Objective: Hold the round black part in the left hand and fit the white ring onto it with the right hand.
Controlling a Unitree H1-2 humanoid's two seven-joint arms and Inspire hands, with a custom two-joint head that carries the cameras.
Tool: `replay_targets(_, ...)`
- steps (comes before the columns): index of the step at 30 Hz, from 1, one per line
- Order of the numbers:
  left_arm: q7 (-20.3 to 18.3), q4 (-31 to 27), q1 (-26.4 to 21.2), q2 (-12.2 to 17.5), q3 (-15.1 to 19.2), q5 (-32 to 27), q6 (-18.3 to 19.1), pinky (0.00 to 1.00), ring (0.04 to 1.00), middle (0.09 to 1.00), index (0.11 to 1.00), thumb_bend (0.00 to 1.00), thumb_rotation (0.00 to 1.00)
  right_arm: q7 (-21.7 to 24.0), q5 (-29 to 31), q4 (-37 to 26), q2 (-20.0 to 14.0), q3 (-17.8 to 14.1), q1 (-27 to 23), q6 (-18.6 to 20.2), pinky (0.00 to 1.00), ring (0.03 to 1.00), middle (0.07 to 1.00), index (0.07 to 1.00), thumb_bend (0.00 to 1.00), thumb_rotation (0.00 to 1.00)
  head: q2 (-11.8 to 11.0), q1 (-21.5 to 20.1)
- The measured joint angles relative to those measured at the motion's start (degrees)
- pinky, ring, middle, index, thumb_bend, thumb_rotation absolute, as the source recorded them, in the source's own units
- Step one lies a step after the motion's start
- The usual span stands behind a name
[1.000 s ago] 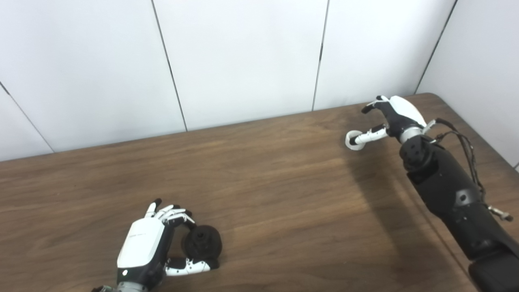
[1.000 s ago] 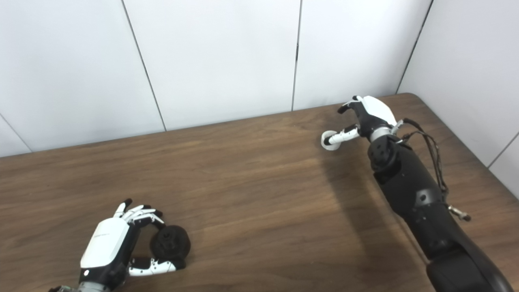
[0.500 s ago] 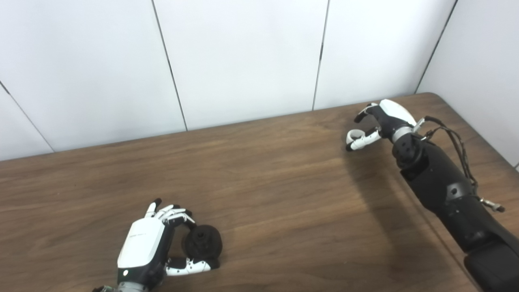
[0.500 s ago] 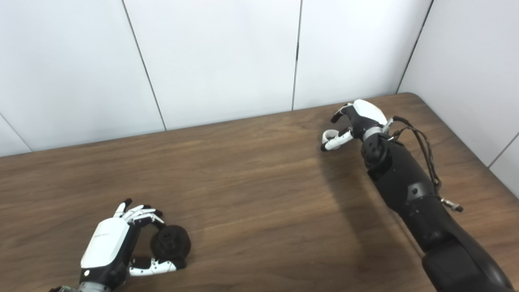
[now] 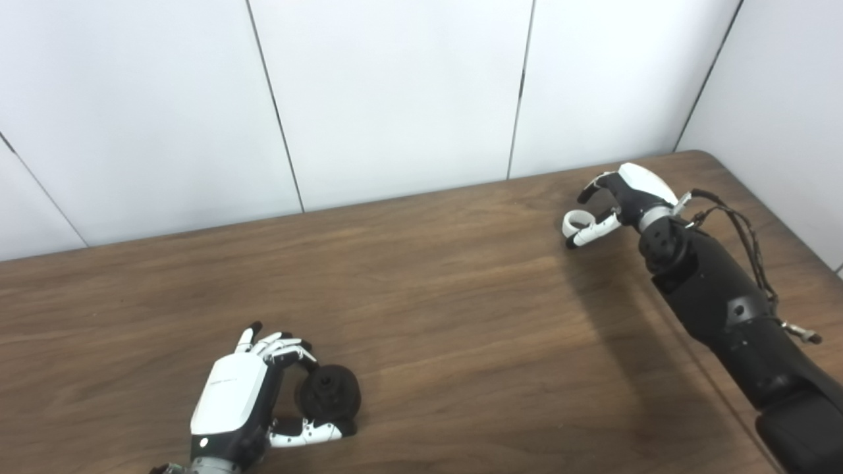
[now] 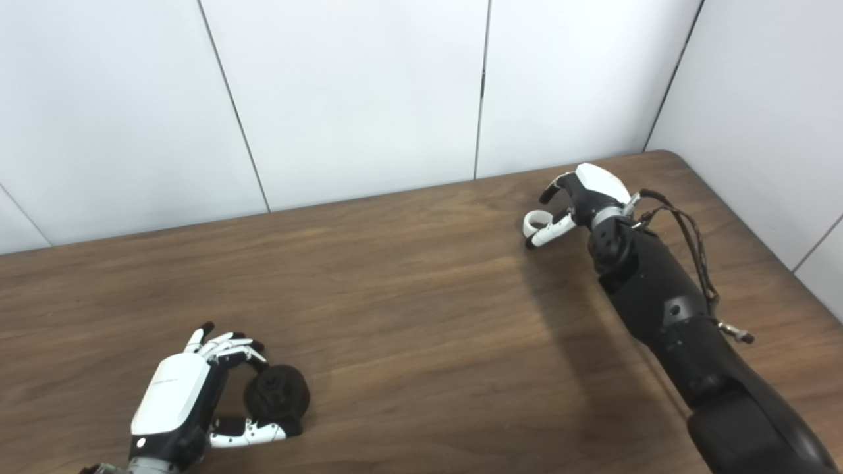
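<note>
Brown table (image 5: 461, 316), white panels behind: lower left, left hand (image 5: 240, 401) curled around black part (image 5: 329, 394); upper right, right hand (image 5: 616, 201) loosely hooking ring (image 5: 574, 220), grip uncertain — could slip off in transit.

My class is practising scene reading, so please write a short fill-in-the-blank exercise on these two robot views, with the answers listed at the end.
1. The left hand is shut on the round ____ part.
2. The right hand is at the ____ ring, near the table's far right corner.
3. Both hands are over a ____ table with a wood grain.
4. The ring is ____ from the black part, not yet fitted on it.

Answers: black; white; brown; apart
</note>
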Motion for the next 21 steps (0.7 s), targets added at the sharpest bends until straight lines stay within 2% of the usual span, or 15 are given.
replay_targets(2, 0.0, 0.0, -0.01, 0.0, 0.0, 0.0, 0.0, 1.0, 0.855, 0.748, 0.485, 0.52, 0.05, -0.01, 0.04, 0.0, 0.0, -0.05, 0.18, -0.01, 0.92, 0.997, 0.915, 0.643, 0.86, 0.21, 0.0, 0.0)
replay_targets(5, 0.01, 0.0, -0.03, 0.01, 0.0, 0.02, 0.0, 1.0, 0.853, 0.748, 0.485, 0.52, 0.05, -0.05, 0.19, 0.0, 0.0, -0.31, 0.33, -0.02, 0.96, 1.0, 0.91, 0.629, 0.86, 0.21, 0.09, 0.26)
replay_targets(10, 0.01, 0.0, -0.04, 0.02, -0.01, 0.02, -0.02, 1.0, 0.852, 0.747, 0.485, 0.52, 0.05, -0.1, 0.24, 0.0, 0.0, -0.41, 0.38, -0.04, 0.87, 0.989, 0.902, 0.613, 0.86, 0.2, 0.0, 0.18)
replay_targets(14, 0.04, 0.04, -0.06, 0.02, -0.02, 0.02, -0.02, 1.0, 0.853, 0.748, 0.485, 0.52, 0.05, -0.14, 0.71, 0.0, 0.01, -0.57, 0.39, -0.08, 0.85, 0.981, 0.898, 0.601, 0.86, 0.19, -0.26, 0.26)
replay_targets(21, 0.05, 0.17, -0.11, 0.03, 0.16, -0.22, -0.16, 1.0, 0.851, 0.751, 0.485, 0.52, 0.05, -0.14, 1.15, 0.01, 0.01, -0.66, 0.53, -0.06, 0.92, 0.997, 0.906, 0.594, 0.84, 0.19, -0.35, 0.35)
